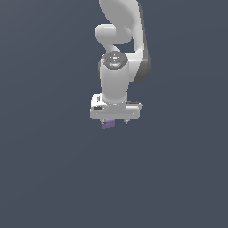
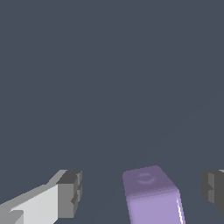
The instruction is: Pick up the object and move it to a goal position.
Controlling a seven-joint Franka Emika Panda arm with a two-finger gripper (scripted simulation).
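A flat, featureless slate-grey ground fills both views, with no goal marker visible anywhere. Above it the pincer [image 2: 142, 192] of the white Panda arm [image 1: 116, 75] points downward, its two dark-padded fingers [image 2: 70, 192] spread apart and released, touching nothing. Between them sits the small matte light-purple cube [image 2: 152, 199], with clear gaps on either side; it lies nearer one finger than the other, so it is not quite centred.

By my judgement this is the approach step, before any grasp: the next move calls for settling the fingers fully around the cube's sides, perhaps with a slight sideways correction, and then clenching squarely on two opposite faces before lifting.

The wrist view shows the open gaps and the off-centre cube plainly. In the exterior view the pincer [image 1: 115, 121] hides most of the cube [image 1: 107, 125], which peeks out as a purple sliver under the hand, but that view alone shows the arm's upright posture.
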